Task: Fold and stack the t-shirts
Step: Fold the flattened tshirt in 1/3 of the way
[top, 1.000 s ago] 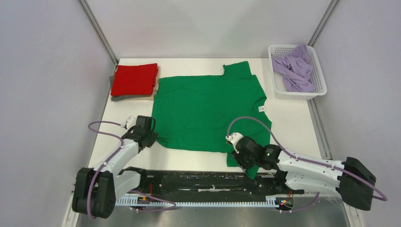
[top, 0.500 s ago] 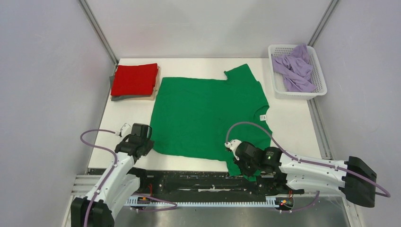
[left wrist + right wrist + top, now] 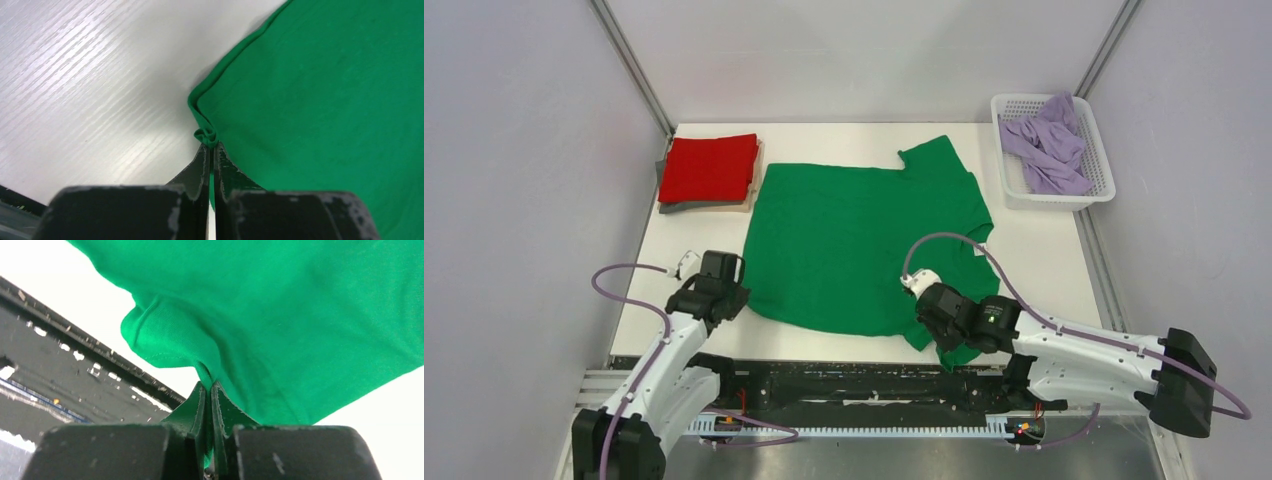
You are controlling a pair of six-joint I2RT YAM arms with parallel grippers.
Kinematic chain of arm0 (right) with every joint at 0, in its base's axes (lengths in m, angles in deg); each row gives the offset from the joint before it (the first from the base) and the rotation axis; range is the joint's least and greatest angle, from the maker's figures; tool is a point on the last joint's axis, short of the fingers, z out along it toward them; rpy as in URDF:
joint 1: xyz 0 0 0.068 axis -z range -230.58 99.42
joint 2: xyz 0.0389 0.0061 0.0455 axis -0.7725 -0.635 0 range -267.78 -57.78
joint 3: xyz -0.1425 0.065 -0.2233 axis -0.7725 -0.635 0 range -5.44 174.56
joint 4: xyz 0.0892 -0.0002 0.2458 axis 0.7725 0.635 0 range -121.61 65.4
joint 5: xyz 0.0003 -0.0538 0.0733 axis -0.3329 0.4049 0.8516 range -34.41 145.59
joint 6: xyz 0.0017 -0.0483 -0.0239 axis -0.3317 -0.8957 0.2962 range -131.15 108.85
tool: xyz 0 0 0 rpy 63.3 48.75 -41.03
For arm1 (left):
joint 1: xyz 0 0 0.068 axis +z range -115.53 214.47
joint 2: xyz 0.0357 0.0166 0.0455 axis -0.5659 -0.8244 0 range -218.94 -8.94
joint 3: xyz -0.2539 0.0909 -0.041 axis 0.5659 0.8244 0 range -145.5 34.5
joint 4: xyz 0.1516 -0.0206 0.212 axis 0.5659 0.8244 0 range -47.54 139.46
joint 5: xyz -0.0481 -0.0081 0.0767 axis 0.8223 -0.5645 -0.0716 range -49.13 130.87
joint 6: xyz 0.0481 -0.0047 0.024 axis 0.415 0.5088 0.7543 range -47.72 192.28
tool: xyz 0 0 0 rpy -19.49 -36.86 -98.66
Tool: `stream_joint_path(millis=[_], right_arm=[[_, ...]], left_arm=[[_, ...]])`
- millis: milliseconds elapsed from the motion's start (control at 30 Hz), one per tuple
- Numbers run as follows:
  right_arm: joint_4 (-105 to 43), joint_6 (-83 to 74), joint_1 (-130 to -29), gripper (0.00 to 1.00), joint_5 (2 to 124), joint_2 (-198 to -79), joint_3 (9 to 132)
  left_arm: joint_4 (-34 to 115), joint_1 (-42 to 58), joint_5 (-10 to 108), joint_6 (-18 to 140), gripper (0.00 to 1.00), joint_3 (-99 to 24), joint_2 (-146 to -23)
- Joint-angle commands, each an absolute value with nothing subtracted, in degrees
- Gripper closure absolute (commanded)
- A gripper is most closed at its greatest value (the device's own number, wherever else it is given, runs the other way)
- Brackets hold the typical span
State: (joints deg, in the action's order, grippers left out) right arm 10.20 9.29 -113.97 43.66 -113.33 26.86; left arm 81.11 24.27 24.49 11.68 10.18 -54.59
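Pinching a small curl of hem between jaws pressed together, the left gripper (image 3: 212,150) holds the near-left corner of the green t-shirt (image 3: 864,235). Its arm reaches forward low from the base, with the forearm angled inward. Behind it at the far-left corner lies a folded stack topped by the red t-shirt (image 3: 709,167). The green tee lies mostly flat mid-table, so this looks like the straightening step before folding. The right gripper (image 3: 209,387), jaws likewise clamped, grips bunched cloth at the near-right sleeve, its arm stretched leftward along the table's near edge. Next, both likely need an even, matched pull. The lavender t-shirt (image 3: 1052,145) waits in the basket (image 3: 1052,202).
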Motion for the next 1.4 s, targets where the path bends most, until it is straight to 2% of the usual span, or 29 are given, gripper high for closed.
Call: stream_joint_path(millis=[0,400,1000,1233,1367], right_arm=[[11.6,8.2,-110.5,0.96,35.9,-114.4,31.4],[5.0,-0.4,-99.5,0.98,31.6,-117.4,36.8],[-2.3,-9.2,-91.6,0.98,29.4,-127.1,41.4],[-5.2,-12.7,-89.1,0.97,30.4,-132.7,44.1],[-9.3,-14.6,-86.9,0.93,30.2,-137.3,44.9]], left_arm=[[76.8,24.3,23.4,12.8,0.98,5.6,-57.1],[68.2,24.3,23.5,13.6,0.98,-1.0,-68.5],[62.6,24.4,19.9,15.1,0.98,-10.0,-83.1],[61.4,24.4,18.9,15.7,0.98,-12.4,-87.4],[61.0,24.4,18.5,16.3,0.98,-14.7,-91.6]])
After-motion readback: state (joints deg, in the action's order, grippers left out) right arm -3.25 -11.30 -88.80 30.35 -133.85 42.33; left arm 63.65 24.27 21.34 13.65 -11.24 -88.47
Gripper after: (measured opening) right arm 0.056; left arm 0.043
